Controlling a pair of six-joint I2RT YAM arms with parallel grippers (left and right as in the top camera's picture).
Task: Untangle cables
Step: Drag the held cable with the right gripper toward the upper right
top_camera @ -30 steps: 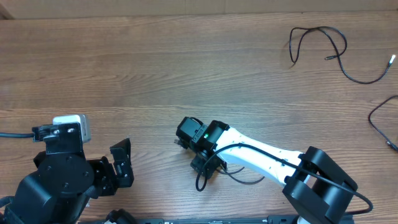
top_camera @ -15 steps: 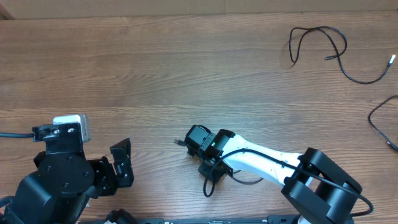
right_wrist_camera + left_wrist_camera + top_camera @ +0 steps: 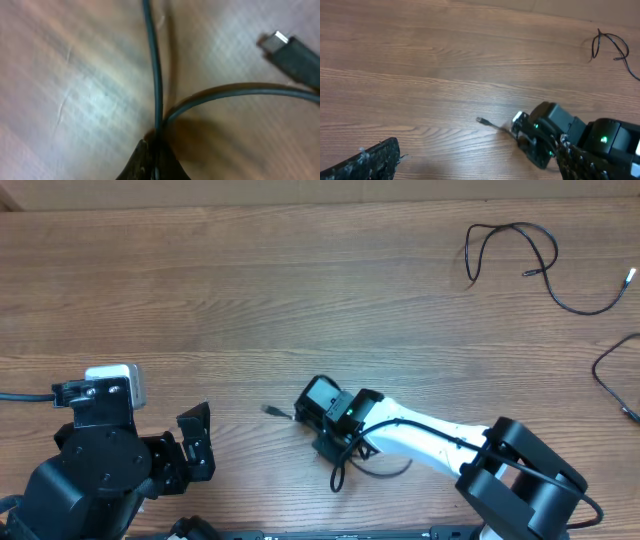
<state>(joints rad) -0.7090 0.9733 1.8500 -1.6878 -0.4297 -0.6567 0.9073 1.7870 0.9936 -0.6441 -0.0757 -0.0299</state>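
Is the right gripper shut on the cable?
Shut: the right gripper pinches the cable, its tips together, in the wrist view.

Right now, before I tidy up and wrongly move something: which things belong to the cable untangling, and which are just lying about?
Job:
pinched cable in the shut right gripper
looped cable, far right corner
third cable at the right edge
open left gripper

Not the job:
wooden table
thick wiring fixed to the right arm

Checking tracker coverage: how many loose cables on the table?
3: looped cable top right, second cable at the right edge, third cable pinched in the right claw. Others may hide under that arm.
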